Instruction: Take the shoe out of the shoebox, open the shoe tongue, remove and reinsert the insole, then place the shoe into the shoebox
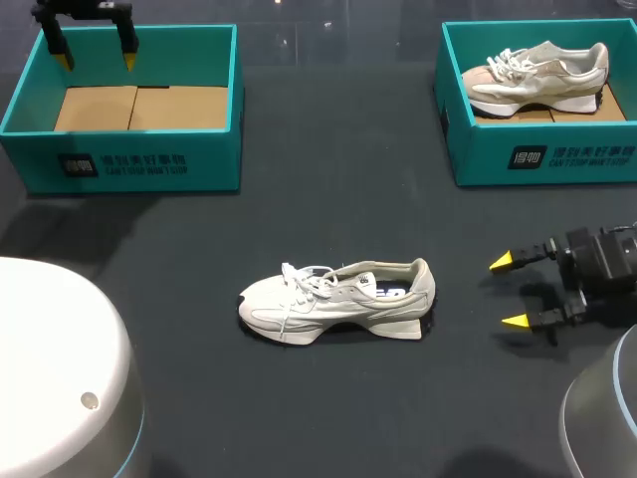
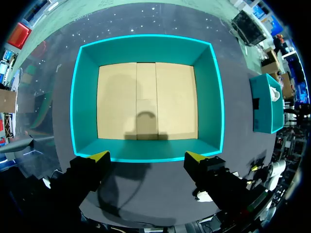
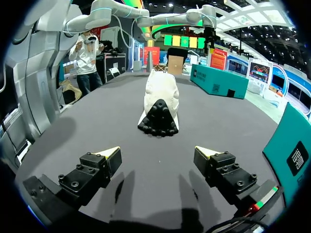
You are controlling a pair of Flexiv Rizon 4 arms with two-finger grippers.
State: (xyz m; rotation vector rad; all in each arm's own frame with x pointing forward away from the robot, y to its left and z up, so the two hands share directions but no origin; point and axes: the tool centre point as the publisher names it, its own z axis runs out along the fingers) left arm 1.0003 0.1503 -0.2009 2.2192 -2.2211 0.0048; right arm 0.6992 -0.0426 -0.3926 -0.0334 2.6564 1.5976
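Two teal boxes stand along the far side of a dark table. The left shoebox sits at ten o'clock from the table's middle, its brown cardboard floor showing. The right shoebox sits at two o'clock, with a beige shoe lying inside, toe toward nine o'clock. A white shoe rests upright on its sole at the table's middle, outside both boxes, toe toward nine o'clock and heel toward three. The right gripper hovers at three o'clock from that shoe, near its heel but apart from it. Its yellow-tipped fingers are spread wide and hold nothing. In its wrist view, the heel and the black studded sole face the fingers straight ahead. The left gripper hangs above the left shoebox, toward its eleven o'clock corner. Its fingers are likewise spread apart and hold nothing, pointing down at the cardboard floor.
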